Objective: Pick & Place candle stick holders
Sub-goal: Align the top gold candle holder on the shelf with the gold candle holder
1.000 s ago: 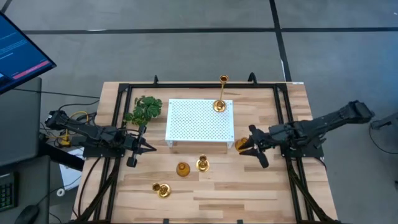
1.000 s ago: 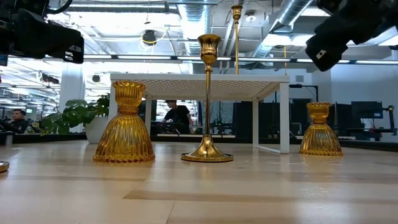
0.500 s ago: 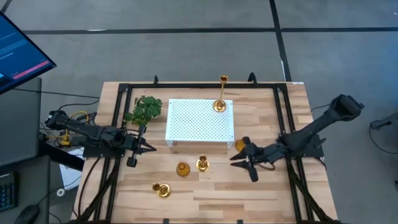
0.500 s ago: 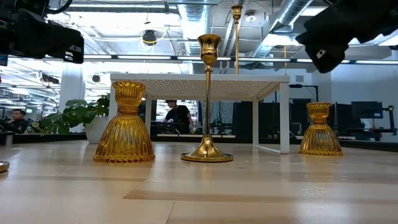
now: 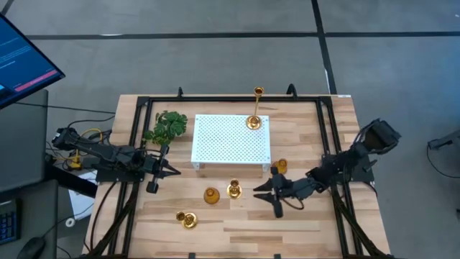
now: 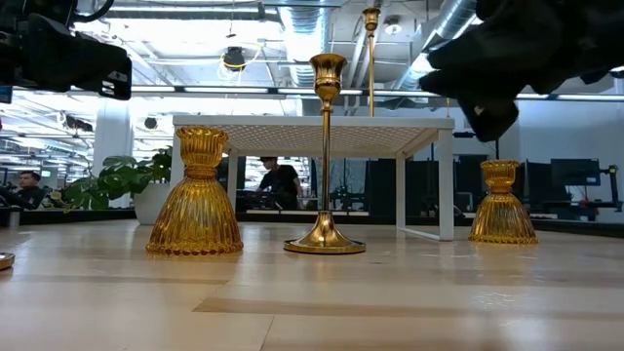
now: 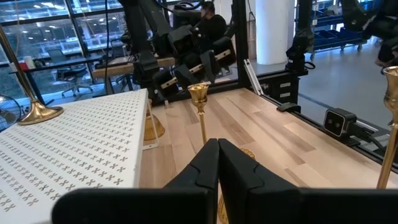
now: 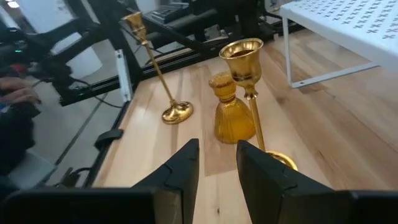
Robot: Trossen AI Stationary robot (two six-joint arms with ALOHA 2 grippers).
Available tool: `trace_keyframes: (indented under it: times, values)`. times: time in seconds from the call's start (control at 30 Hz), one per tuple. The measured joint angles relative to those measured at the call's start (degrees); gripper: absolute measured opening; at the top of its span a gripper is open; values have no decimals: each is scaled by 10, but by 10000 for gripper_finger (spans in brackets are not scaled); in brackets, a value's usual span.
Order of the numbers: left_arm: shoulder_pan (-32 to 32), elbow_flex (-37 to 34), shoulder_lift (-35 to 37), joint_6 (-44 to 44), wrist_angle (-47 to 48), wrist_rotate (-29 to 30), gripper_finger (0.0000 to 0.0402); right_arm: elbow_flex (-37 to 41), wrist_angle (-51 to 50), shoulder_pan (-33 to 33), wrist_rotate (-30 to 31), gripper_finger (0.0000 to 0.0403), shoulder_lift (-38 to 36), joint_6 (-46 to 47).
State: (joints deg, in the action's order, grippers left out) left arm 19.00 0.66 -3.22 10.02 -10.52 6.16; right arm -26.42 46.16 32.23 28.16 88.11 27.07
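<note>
Five gold candle stick holders show. A tall slim one (image 5: 254,121) stands on the white perforated rack (image 5: 223,140). A squat one (image 5: 280,167) stands on the table by the rack's near right leg. A slim one (image 5: 233,190) and a squat one (image 5: 210,195) stand side by side in front of the rack. Another slim one (image 5: 188,219) is nearer the front edge. My right gripper (image 5: 264,194) is open and empty, just right of the slim holder (image 8: 249,93), above the table. My left gripper (image 5: 171,171) is shut and empty, left of the rack.
A green potted plant stands by the rack's far left corner. Black frame rails (image 5: 133,144) run along the table's left, right and far sides. Bare wood lies along the near edge, right of the front holder. A monitor (image 5: 21,61) stands off the table's left.
My right gripper has gone from beside the squat holder at the rack's right leg toward the table's left edge and a little nearer. It now hangs beside the slim holder in front of the rack. No holder has moved.
</note>
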Motion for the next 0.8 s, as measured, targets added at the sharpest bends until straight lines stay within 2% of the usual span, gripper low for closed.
trace_keyframes:
  times: [0.13,0.4,0.8]
  values:
    - [0,0,0,-15,0,0,8,-37,-2,-3,24,99,54,-1]
    - [0,0,-8,-20,0,0,8,-111,-2,-23,36,99,145,-4]
    - [0,0,-51,-20,-3,-2,8,-164,-8,-47,37,99,228,0]
